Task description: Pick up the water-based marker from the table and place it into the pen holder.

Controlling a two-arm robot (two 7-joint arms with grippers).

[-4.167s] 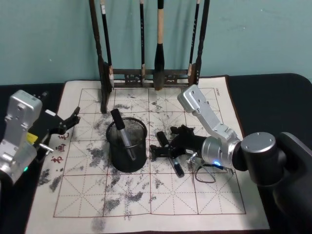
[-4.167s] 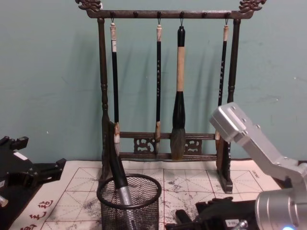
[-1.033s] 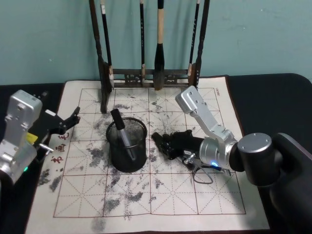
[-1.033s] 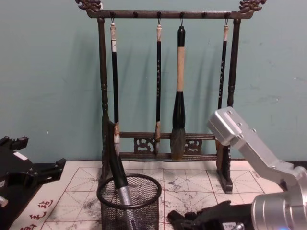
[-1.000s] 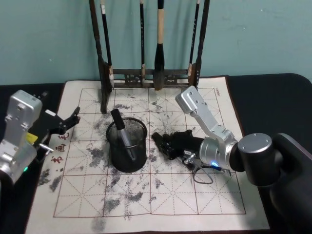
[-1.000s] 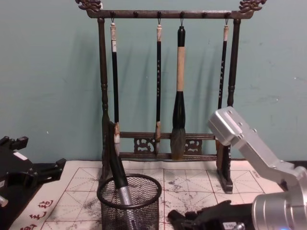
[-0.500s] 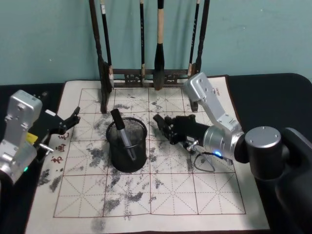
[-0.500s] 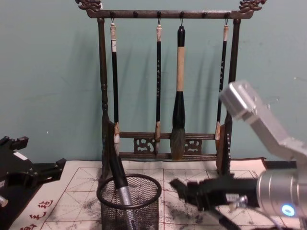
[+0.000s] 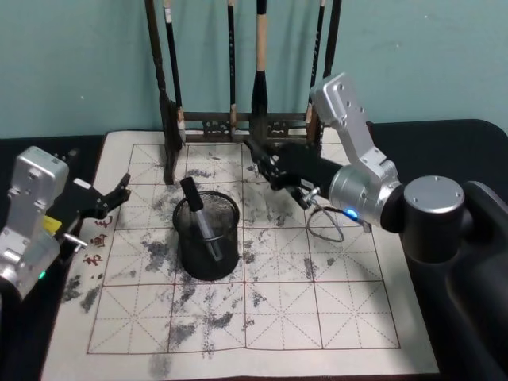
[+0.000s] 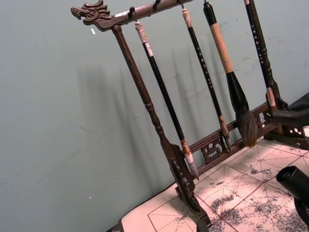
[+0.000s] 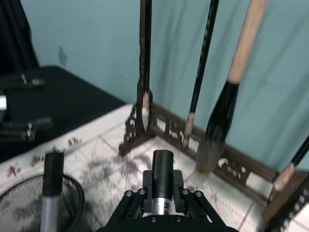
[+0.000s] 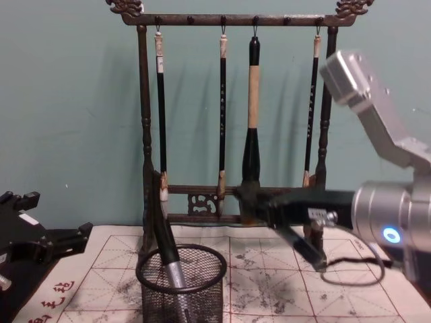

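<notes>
My right gripper is shut on a black-capped water-based marker and holds it in the air above the white mat on the table. It hangs in front of the brush rack's base, behind and to the right of the pen holder. The pen holder is a black mesh cup that has another marker leaning inside it. In the right wrist view the cup's rim lies to the left of the held marker. My left gripper rests open at the mat's left edge.
A tall dark wooden brush rack with several hanging brushes stands at the mat's far edge, close behind my right gripper. A cable loop dangles under the right wrist. Dark tabletop borders the mat.
My right gripper has lifted the marker off the mat and carried it up and back toward the brush rack. The left arm and the pen holder have not moved.
</notes>
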